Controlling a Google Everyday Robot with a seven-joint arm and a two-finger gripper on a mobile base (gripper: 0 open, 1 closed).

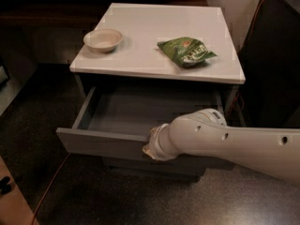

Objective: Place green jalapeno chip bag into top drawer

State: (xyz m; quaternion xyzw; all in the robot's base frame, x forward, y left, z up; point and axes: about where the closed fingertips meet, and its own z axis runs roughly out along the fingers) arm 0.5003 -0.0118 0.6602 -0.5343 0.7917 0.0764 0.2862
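Here, a white cabinet surface [159,18] is seen from above. The green chip bag [187,51] lies on it toward the right front, well apart from a beige bowl [103,39] near the left edge. Below the surface, the top drawer [101,143] stands open, showing its shallow grey inside. A pale arm [234,142] reaches in from the right, and its hand [151,145] sits against the drawer's front plank, mostly hidden behind the wrist; whether it is wide or narrow cannot be told
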